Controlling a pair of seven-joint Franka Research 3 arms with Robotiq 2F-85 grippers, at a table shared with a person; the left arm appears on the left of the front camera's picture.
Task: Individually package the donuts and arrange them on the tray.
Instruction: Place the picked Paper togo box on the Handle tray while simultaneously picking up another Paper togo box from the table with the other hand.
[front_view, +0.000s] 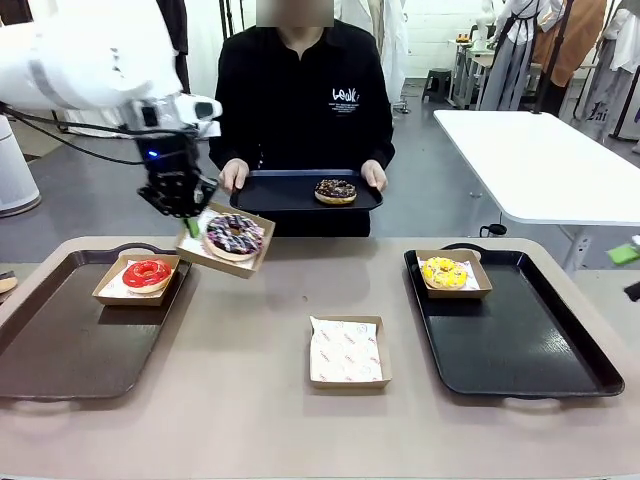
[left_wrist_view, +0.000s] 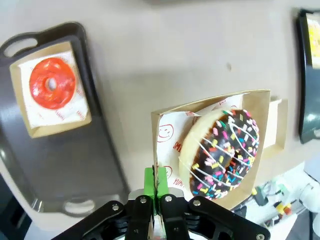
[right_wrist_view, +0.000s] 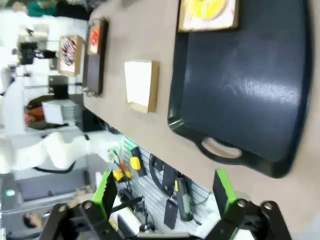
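L end effector (front_view: 191, 222) (left_wrist_view: 156, 182) is closed, green pads (left_wrist_view: 150, 182) pinching the rim of a cardboard box (front_view: 226, 262) (left_wrist_view: 265, 117) that carries the dark sprinkled donut (front_view: 235, 236) (left_wrist_view: 220, 155). The box is tilted and looks lifted off the surface (front_view: 250, 410), just by the far R corner of the L tray (front_view: 60, 345) (left_wrist_view: 95, 160). The donut lies on a printed paper liner inside the box, w/ white icing lines and coloured sprinkles on top. Red donut (front_view: 147, 273) (left_wrist_view: 52, 83) sits boxed and flat at the far end of the L tray, near the held box but apart from it.

R end effector (right_wrist_view: 165, 192) is open, jaws wide w/ nothing btwn, hanging near a handle edge of the R tray (front_view: 520, 340) (right_wrist_view: 250, 85). Yellow donut (front_view: 444, 271) (right_wrist_view: 207, 7) sits boxed at that tray's far L corner.

Mid surface, btwn the trays, lies an empty box (front_view: 346, 352) (right_wrist_view: 141, 85) w/ a paper liner in it.

Person at the far side holds a third tray (front_view: 280, 192) w/ both hands (front_view: 233, 176). Choc donut (front_view: 335, 190) rests on it unboxed, toward the R.
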